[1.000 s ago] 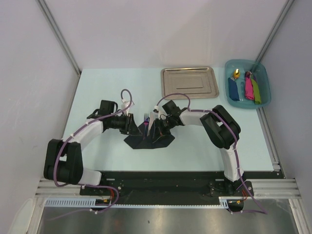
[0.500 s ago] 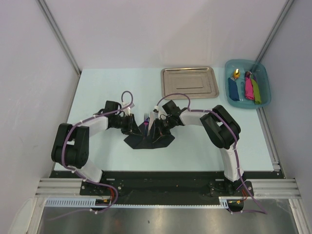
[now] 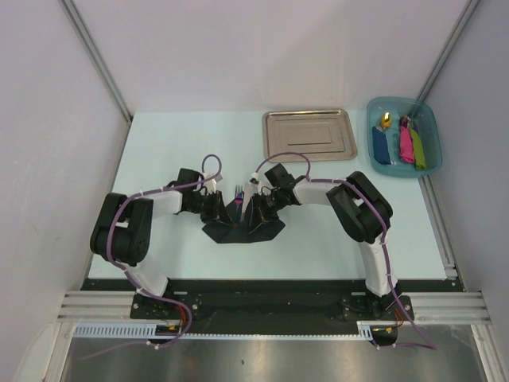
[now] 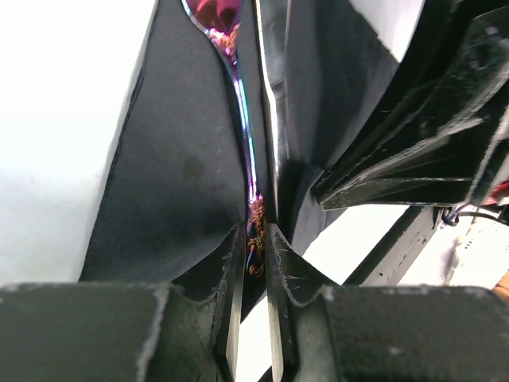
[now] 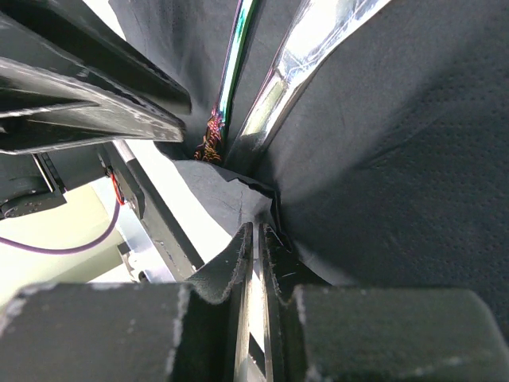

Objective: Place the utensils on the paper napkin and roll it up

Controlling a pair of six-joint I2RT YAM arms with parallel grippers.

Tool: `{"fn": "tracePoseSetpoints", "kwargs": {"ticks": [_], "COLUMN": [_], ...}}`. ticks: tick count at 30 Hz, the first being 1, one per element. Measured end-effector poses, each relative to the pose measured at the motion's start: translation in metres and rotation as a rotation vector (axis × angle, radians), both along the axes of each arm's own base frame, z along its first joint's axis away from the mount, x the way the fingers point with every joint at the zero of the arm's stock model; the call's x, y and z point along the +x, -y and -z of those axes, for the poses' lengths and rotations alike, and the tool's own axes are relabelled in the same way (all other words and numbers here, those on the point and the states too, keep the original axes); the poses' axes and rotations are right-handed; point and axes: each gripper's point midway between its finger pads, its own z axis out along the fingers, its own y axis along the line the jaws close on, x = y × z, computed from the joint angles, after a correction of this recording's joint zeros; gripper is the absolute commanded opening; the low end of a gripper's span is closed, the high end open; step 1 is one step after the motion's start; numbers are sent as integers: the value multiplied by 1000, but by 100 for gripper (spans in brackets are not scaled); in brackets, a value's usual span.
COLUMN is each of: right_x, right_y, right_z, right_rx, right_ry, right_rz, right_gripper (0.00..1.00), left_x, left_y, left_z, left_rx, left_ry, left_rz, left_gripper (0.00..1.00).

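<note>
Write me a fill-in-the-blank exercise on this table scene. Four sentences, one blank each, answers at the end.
1. The napkin between the left gripper and the right gripper is ____ in colour.
2. The fork pokes out of the napkin's far end, showing its ____.
3. The blue bin stands to the ____ of the steel tray.
4. The steel tray holds ____.

Answers: black; tines; right; nothing
</note>
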Motion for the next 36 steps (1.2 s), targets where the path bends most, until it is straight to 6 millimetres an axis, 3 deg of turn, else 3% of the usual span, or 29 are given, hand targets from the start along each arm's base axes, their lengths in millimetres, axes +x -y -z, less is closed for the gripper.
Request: {"fn": "tracePoseSetpoints", "kwargs": {"ticks": [20,27,31,36], "right_x": [1,1,2,2], "right_y": [1,2,3,3], "right_z": [0,1,1,1], "right_rx": [0,-2,-2,0], "right_ry": [-1,-3,-3,-3], "right_rz": [5,7,8,10], "right_gripper": [11,11,12,11], "left_x": [-11,-9,-1,4], "left_y": [16,17,6,-5], "left_z": [9,6,-9,-45], "left_rx": [-36,-54,-67,-99], "left_ry": [-51,-44,8,157], "left_rz": [15,14,-21,18], "left_gripper": [19,34,36,32]}}
